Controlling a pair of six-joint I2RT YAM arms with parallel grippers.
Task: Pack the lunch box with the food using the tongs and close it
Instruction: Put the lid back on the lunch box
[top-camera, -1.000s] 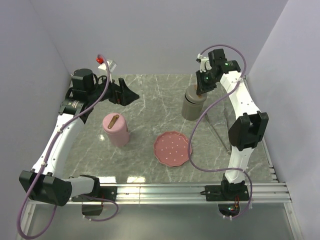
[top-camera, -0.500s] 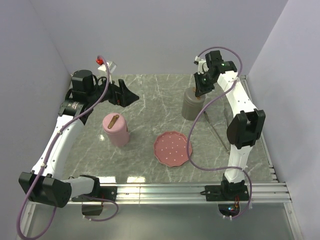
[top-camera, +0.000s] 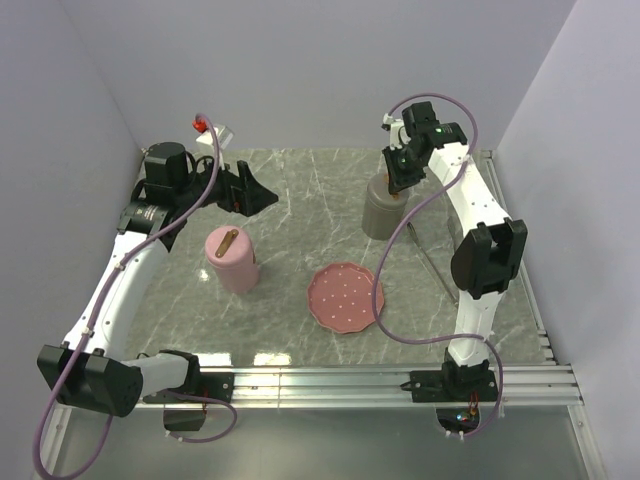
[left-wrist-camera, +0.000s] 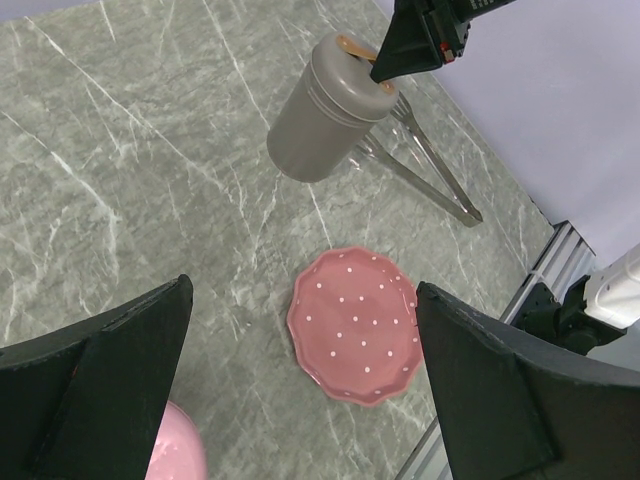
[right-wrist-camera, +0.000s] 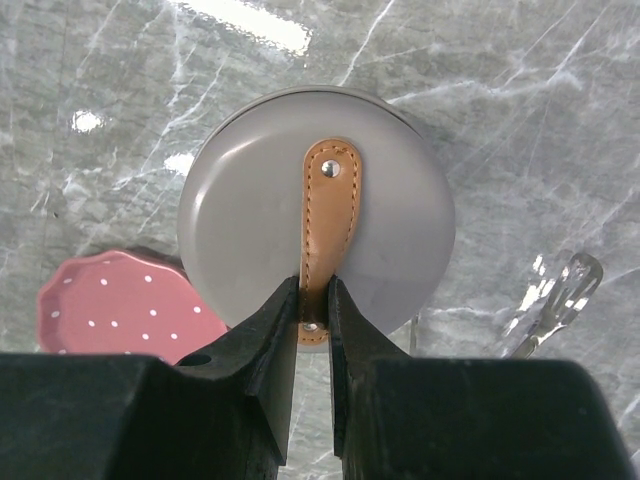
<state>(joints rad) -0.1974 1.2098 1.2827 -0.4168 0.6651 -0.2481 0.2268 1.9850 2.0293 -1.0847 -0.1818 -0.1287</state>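
Upper right in the top view, the right gripper (right-wrist-camera: 313, 300) pinches the box's (top-camera: 385, 212) soft leather strap (right-wrist-camera: 330, 215), the best hold. The lid is probably light and stiff. The left gripper (top-camera: 250, 190) gapes wide, empty. The tongs (top-camera: 432, 262) lie just right of the box.

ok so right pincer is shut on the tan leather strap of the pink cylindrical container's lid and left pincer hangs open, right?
Wrong container. The right pincer is shut on the tan leather strap of the grey cylindrical container, on its lid, not the pink cylindrical container; the right wrist view shows it. The left pincer does hang open.
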